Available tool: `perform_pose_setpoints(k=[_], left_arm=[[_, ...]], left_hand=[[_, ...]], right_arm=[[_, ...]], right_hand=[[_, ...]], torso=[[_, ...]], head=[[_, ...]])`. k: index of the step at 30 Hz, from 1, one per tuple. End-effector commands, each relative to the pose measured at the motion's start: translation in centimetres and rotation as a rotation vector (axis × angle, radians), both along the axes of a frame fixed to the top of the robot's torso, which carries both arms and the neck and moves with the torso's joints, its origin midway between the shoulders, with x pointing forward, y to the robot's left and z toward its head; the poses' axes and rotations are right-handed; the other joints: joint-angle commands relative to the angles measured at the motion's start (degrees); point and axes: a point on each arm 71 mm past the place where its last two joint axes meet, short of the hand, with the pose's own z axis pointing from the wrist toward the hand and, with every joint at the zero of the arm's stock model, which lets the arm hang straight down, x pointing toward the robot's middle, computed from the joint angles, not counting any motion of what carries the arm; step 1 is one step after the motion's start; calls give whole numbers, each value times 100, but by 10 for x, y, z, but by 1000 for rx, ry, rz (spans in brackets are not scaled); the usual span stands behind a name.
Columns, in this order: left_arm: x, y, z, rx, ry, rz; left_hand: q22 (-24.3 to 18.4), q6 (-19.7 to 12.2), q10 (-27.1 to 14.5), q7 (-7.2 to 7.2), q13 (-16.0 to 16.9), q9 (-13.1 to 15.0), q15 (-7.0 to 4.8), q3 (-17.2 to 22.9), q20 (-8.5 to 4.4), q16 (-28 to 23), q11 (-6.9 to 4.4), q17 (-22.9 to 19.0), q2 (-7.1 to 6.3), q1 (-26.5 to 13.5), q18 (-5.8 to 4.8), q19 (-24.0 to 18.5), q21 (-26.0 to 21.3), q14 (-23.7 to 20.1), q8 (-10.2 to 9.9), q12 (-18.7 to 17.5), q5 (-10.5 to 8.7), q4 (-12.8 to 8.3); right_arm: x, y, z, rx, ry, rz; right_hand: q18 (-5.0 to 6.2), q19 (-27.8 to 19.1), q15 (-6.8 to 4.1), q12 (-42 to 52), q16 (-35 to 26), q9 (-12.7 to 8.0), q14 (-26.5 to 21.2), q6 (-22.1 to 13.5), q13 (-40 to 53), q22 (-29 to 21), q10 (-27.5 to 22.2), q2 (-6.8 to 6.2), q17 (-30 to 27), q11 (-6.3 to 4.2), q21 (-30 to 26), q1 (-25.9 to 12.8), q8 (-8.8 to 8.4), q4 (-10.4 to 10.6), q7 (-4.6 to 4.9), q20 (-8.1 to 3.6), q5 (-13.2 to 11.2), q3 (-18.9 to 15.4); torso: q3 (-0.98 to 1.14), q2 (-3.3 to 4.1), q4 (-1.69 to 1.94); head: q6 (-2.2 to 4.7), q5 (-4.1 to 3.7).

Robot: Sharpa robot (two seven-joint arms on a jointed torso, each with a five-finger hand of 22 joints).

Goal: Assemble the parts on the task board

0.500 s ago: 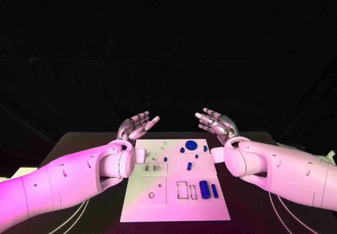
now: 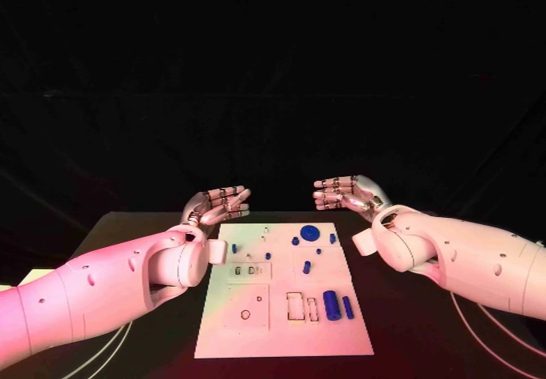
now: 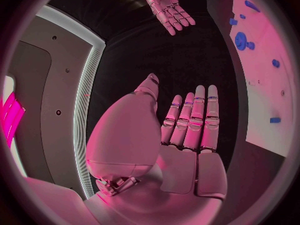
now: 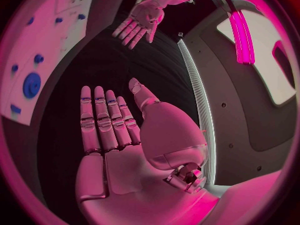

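Note:
The white task board (image 2: 285, 328) lies flat in the middle of the black table. On it are a round blue disc (image 2: 309, 233), several small blue pieces such as a peg (image 2: 306, 268), and two longer blue cylinders (image 2: 331, 305) near its right side. My left hand (image 2: 218, 205) hovers beyond the board's far left corner, palm toward me and holding nothing. My right hand (image 2: 347, 193) mirrors it beyond the far right corner, also holding nothing. In the left wrist view the left hand (image 3: 187, 130) has straight fingers side by side, with the board (image 3: 269, 100) beside it. The right hand (image 4: 109, 130) looks the same.
Black table (image 2: 136, 237) surrounds the board on all sides. Outlined slots (image 2: 303, 307) and a small oval hole (image 2: 246, 315) mark the board's near half. Cables (image 2: 114, 347) trail along the table's near left.
Both hands have turned at the wrist: their fingers, which slanted upward before, now lie flatter and point toward each other. The board and parts have not moved.

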Motion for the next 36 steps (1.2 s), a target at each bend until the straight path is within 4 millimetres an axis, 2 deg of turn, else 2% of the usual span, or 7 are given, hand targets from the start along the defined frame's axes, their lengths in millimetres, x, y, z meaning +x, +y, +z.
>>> perform_pose_setpoints(k=[1, 5, 12, 25, 32, 34, 36], left_arm=[[-5, -5, 6, -13, -23, -73], [-10, -5, 13, -20, -27, -90], [-21, -7, 27, -38, -35, -125], [-44, -19, 48, -53, -70, -221], [-52, -26, 57, -76, -76, -257], [-54, -27, 59, -80, -77, -262], [-54, -27, 60, -83, -77, -265]], left_hand=[[202, 1030, 1246, -33, 63, 46, -358, 44, -334, 410, -281, 419, 314, 24, 124, 1447, 506, 1301, 210, 241, -46, -282], [223, 1136, 1407, -49, 64, 36, -414, 8, -397, 445, -315, 569, 324, -28, 116, 1610, 547, 1469, 190, 213, -48, -333], [226, 1166, 1454, -52, 59, 27, -426, -7, -414, 440, -322, 649, 330, -44, 112, 1657, 546, 1509, 163, 176, -48, -368], [230, 1171, 1467, -40, 54, 16, -425, -16, -423, 423, -315, 711, 329, -46, 107, 1693, 546, 1510, 130, 133, -46, -408], [230, 1157, 1456, -20, 47, 5, -412, -34, -419, 391, -298, 760, 327, -73, 99, 1706, 537, 1481, 92, 88, -48, -430], [229, 1153, 1452, -17, 46, 3, -407, -38, -418, 381, -295, 771, 327, -79, 97, 1706, 533, 1471, 83, 77, -48, -436], [228, 1151, 1450, -15, 45, 1, -405, -41, -417, 374, -292, 780, 327, -82, 96, 1706, 530, 1464, 77, 69, -48, -442]], right_arm=[[-2, 4, 11, -290, -217, 52], [-1, 1, 19, -385, -268, 61], [0, 1, 30, -557, -327, 102], [7, 15, 39, -984, -416, 160], [9, 22, 38, -1126, -438, 161], [10, 24, 37, -1150, -439, 166], [10, 24, 36, -1166, -437, 171]], right_hand=[[110, 1017, -170, -3, -281, 21, -100, 928, 18, 25, 1060, -42, -62, -202, 269, 164, 18, -235, -58, -198, -90, 212], [114, 1309, -241, -71, -232, 20, 737, 1041, 26, 43, 1254, -145, -23, -252, 373, 154, -29, -234, -78, -308, -80, 285], [114, 1791, -403, -127, -128, 20, 1213, 1148, 46, 140, 1518, -290, -12, -338, 642, 202, -98, -232, -130, -502, -36, 347], [105, 2973, -862, -235, 688, 30, 3065, 1304, 55, 722, 1667, -479, 59, -574, 1793, 94, -130, -192, -334, -1013, 18, 438], [65, 2968, -922, -255, 1817, 23, 3126, 1317, 33, 1177, 1545, -594, 282, -623, 2488, -93, -160, -174, -404, -1115, -14, 640], [73, 2835, -964, -254, 3608, 25, 3038, 1315, 39, 1344, 1508, -619, 1145, -643, 2719, -143, -158, -140, -426, -1125, -24, 708], [71, 2761, -944, -246, 4243, 23, 3035, 1309, 44, 1454, 1504, -644, 2031, -619, 2874, -153, -164, -136, -419, -1111, -28, 763]], torso=[[9, 145, 52], [1, 261, 104], [-7, 481, 188], [3, 846, 372], [9, 1024, 494], [7, 1064, 511], [3, 1104, 533]], head=[[29, -55], [63, -114], [156, -193], [246, -382], [308, -432], [301, -444], [310, -475]])
